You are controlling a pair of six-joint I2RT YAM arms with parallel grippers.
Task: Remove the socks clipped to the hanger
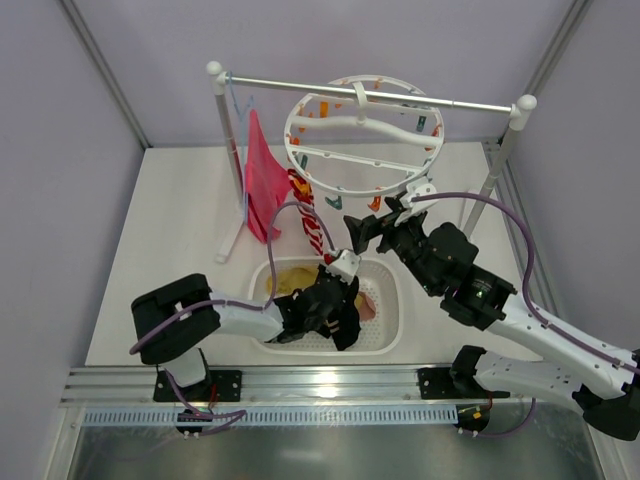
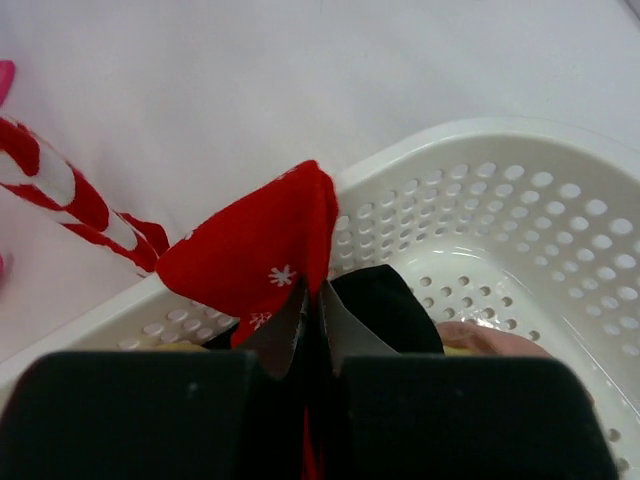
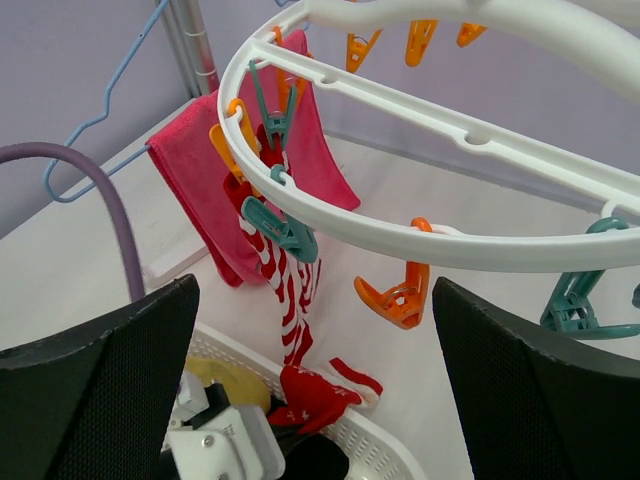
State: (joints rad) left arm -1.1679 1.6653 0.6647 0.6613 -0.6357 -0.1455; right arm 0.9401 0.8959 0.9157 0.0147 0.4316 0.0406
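Note:
The white ring hanger (image 1: pixel 360 130) hangs on the rail, and its rim (image 3: pixel 420 235) crosses the right wrist view. A red-and-white striped sock (image 1: pixel 305 215) hangs from a teal clip (image 3: pixel 280 225) on its left side. Its red snowflake toe (image 2: pixel 260 250) lies over the basket rim. My left gripper (image 1: pixel 335 285) is shut on that toe, its fingertips (image 2: pixel 300 320) pressed together. A black sock (image 2: pixel 385 305), a pink sock (image 2: pixel 480 335) and a yellow sock (image 3: pixel 225 375) lie in the basket. My right gripper (image 1: pixel 365 235) is wide open and empty, just below the ring (image 3: pixel 315 290).
The white perforated basket (image 1: pixel 385 270) sits at the table's front centre. A magenta cloth (image 1: pixel 262 180) hangs on a blue wire hanger by the rack's left post (image 1: pixel 228 150). An empty orange clip (image 3: pixel 400 295) dangles between my right fingers.

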